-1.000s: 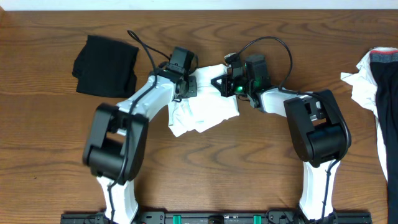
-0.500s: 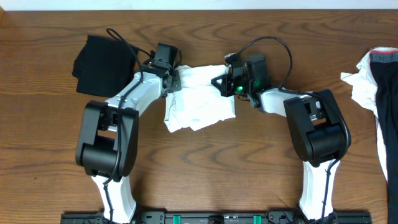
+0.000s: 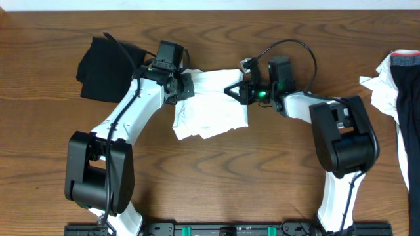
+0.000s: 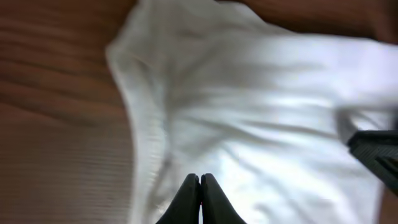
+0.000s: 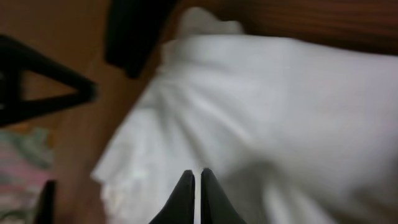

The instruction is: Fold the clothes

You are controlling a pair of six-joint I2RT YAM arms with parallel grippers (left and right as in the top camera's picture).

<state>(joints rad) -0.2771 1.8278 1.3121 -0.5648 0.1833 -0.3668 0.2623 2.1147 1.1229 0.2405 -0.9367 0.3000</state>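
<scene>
Wooden table (image 3: 262, 170): white shirt (image 3: 210, 108) at centre. Left gripper (image 3: 186, 86), at its 10 o'clock, and right gripper (image 3: 231, 90), at 2, are above it, jaws pressed together.

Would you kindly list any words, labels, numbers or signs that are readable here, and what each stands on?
None legible: the white garment, the black garment and the pile at the right edge show no readable print or label.

The shirt (image 3: 210, 105) is soft white cloth, matt and creased. The table (image 3: 262, 170) under it is smooth brown wood, grain showing. My left fingers (image 4: 188, 200) look like matt black plastic.
</scene>
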